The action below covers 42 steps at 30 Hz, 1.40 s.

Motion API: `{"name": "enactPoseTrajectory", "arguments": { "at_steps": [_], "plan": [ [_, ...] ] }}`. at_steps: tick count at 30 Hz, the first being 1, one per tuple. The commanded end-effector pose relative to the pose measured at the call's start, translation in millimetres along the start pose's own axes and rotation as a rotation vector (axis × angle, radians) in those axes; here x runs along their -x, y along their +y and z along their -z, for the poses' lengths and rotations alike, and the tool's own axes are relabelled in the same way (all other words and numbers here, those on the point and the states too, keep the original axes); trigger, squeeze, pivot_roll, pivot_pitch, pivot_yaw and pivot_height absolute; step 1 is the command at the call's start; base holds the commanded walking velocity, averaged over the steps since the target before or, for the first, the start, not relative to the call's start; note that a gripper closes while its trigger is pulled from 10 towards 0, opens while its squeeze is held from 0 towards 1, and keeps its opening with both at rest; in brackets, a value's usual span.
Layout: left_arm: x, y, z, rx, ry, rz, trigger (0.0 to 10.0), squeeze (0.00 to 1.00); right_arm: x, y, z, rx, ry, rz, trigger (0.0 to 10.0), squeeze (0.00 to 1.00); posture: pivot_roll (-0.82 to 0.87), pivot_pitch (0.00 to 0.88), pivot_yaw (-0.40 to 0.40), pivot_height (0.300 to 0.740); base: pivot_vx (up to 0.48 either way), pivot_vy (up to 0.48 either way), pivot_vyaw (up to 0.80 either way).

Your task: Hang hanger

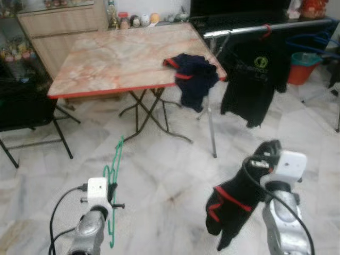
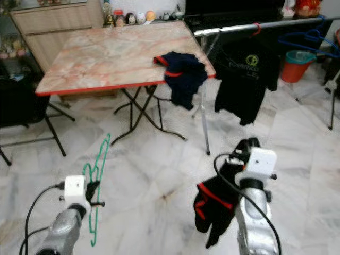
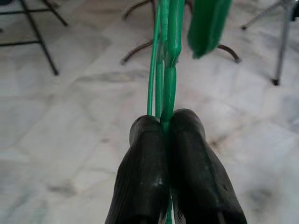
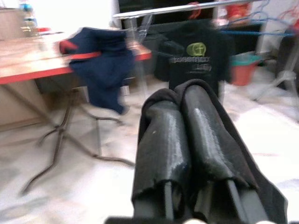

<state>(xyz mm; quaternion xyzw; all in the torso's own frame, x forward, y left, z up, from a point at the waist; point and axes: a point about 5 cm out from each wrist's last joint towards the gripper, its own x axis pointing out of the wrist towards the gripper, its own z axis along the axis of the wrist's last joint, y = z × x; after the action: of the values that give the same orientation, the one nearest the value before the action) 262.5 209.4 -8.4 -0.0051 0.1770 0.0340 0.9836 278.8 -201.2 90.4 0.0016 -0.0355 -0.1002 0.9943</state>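
The thin wire hanger [image 1: 114, 175] is bright green. The limp cloth garment [image 1: 229, 204] is black with red trim. The folding table [image 1: 111, 58] has a pinkish marbled top edged in red.

Marble-patterned folding table [image 1: 111, 58] with a dark red-trimmed garment [image 1: 192, 77] draped over its near-right corner.
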Motion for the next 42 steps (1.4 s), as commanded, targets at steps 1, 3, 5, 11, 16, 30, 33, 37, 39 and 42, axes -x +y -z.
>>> {"name": "enactPoseTrajectory", "arguments": {
  "at_steps": [1, 3, 5, 11, 16, 30, 33, 37, 39, 42],
  "plan": [
    [-0.4, -2.0, -1, -0.012, -0.009, 0.008, 10.0, 0.0, -3.0, -4.6, -10, 0.01, -0.048, 0.009, 10.0, 0.0, -0.2, 0.0, 0.062, 0.74, 0.0, 0.371, 0.0],
    [-0.4, -1.6, -2, -0.014, -0.012, 0.008, 10.0, 0.0, -3.2, -4.5, -10, 0.009, -0.049, 0.009, 10.0, 0.0, -0.2, 0.0, 0.064, 0.74, 0.0, 0.332, 0.0],
    [-0.3, -0.8, -2, -0.021, -0.012, 0.005, 10.0, 0.0, -3.3, -4.3, -10, 0.009, -0.049, 0.009, 10.0, 0.0, -0.2, 0.0, 0.064, 0.74, 0.0, 0.0, 0.0],
    [3.5, 22.3, 9, -0.197, 0.091, -0.048, 10.0, 0.0, -2.3, -3.2, -9, 0.007, -0.049, 0.007, 10.0, 0.0, -0.2, 0.0, 0.068, 0.74, 0.0, 0.0, 0.0],
    [16.7, 46.9, 26, -0.286, 0.194, -0.103, 10.0, 0.0, -1.9, -3.3, -9, 0.007, -0.051, 0.01, 10.0, 0.0, -0.2, 0.0, 0.072, 0.74, 0.0, 0.0, 0.0],
    [79.2, 79.5, 98, -0.367, 0.607, -0.121, 10.0, 0.0, -2.0, -3.1, -9, 0.007, -0.052, 0.008, 10.0, 0.0, -0.19, 0.0, 0.071, 0.74, 0.0, 0.0, 0.0],
    [90.5, 80.9, 109, -0.33, 0.664, -0.133, 10.0, 0.0, -1.8, -4.3, -9, 0.009, -0.053, 0.007, 10.0, 0.0, -0.2, 0.0, 0.068, 0.74, 0.0, 0.0, 0.0],
    [97.3, 78.5, 117, -0.299, 0.715, -0.129, 10.0, 0.0, -2.0, -5.6, -10, 0.011, -0.056, 0.005, 10.0, 0.0, -0.2, 0.0, 0.062, 0.74, 0.0, 0.0, 0.0],
    [97.3, 75.8, 118, -0.261, 0.725, -0.123, 10.0, 0.0, -3.1, -5.8, -12, 0.013, -0.061, 0.004, 10.0, 0.0, -0.19, 0.0, 0.062, 0.74, 0.0, 0.0, 0.0],
    [95.3, 73.4, 118, -0.25, 0.722, -0.112, 10.0, 0.0, -4.6, -4.5, -15, 0.042, -0.073, -0.007, 10.0, 0.0, -0.2, 0.0, 0.061, 0.74, 0.0, 0.0, 0.0]
  ]
}}
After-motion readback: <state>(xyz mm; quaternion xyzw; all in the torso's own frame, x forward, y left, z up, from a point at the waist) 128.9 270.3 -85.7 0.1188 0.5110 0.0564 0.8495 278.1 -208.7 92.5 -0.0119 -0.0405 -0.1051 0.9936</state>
